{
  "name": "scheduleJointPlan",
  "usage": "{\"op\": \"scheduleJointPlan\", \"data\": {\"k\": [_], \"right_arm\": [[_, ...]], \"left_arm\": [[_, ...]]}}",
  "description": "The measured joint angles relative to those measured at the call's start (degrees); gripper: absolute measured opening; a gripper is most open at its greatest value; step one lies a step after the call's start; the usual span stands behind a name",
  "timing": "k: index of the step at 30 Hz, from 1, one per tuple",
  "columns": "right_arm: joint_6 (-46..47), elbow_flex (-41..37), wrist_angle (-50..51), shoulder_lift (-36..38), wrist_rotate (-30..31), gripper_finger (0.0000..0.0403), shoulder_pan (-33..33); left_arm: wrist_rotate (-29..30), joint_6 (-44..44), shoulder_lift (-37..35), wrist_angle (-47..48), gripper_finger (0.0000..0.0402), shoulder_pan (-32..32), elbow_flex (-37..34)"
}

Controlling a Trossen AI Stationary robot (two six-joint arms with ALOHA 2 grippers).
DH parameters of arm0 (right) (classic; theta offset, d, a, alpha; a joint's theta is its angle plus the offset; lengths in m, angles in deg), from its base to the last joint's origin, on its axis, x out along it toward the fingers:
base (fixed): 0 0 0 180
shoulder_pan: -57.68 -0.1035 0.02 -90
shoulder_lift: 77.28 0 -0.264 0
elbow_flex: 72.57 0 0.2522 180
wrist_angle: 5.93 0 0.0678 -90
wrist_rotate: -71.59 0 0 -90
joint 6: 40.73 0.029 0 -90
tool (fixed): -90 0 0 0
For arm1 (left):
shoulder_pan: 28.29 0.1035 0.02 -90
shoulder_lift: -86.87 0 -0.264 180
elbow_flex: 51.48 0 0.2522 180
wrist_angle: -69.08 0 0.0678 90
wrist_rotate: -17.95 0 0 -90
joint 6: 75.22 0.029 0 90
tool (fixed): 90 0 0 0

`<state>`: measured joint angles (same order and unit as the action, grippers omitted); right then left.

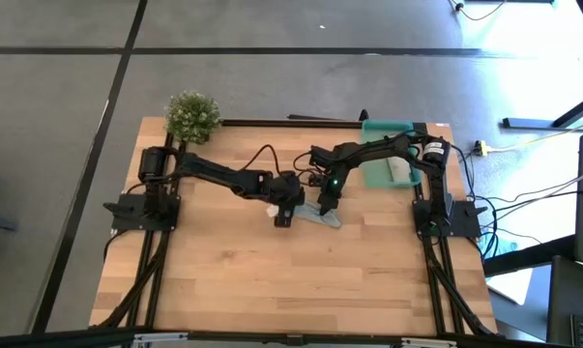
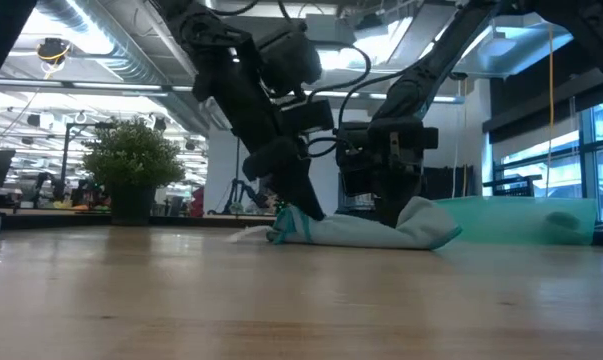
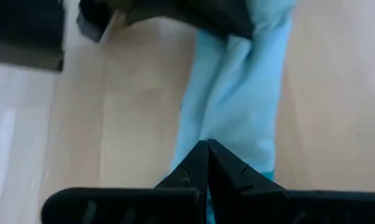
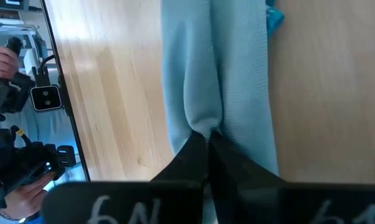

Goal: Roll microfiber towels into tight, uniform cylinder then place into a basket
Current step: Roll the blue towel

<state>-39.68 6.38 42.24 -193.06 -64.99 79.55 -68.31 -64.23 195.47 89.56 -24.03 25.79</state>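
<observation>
The light blue towel lies on the table's middle as a narrow bunched strip; it also shows in the low view. My left gripper is shut and empty at its left end. My right gripper is shut on it farther right. The teal bin stands at the far right, by my right arm's base. A pale towel lies inside the bin. The bin also shows in the low view, behind the blue towel. My left gripper touches the blue towel's bunched left end with its two closed fingertips, coming from above and slanting down. The towel lies on the table there and runs away from the fingers. My right gripper pinches a raised fold in the towel's middle width between its two fingertips, from above. The fingers point along the strip. The cloth puckers at the pinch, and the rest lies on the table.
A small bushy plant stands at the table's far left corner. Bare wood lies toward the near edge. In the right wrist view a person's hands show in the room beyond the table edge.
</observation>
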Motion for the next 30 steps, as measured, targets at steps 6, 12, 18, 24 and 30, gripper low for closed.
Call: {"op": "scheduleJointPlan", "data": {"k": [6,12,18,24,30], "right_arm": [[-0.01,0.02,0.02,0.00,0.02,0.0010,-0.02],[0.03,0.02,-0.17,0.00,0.00,0.0010,-0.02],[0.20,0.02,-0.21,0.00,0.06,0.0010,-0.02],[0.22,0.02,-0.14,0.02,0.06,0.0025,0.26],[0.22,0.00,1.00,1.79,1.72,0.0036,2.12]], "left_arm": [[-1.21,-0.10,1.06,0.08,0.0000,2.45,0.07],[-2.69,-0.14,3.74,-0.67,0.0000,2.52,0.19],[-2.93,0.04,3.98,-1.05,0.0000,2.77,0.20],[-3.11,0.06,4.02,-0.60,0.0000,2.75,0.20],[-3.07,0.08,4.07,-0.34,0.0000,2.75,0.19]]}}
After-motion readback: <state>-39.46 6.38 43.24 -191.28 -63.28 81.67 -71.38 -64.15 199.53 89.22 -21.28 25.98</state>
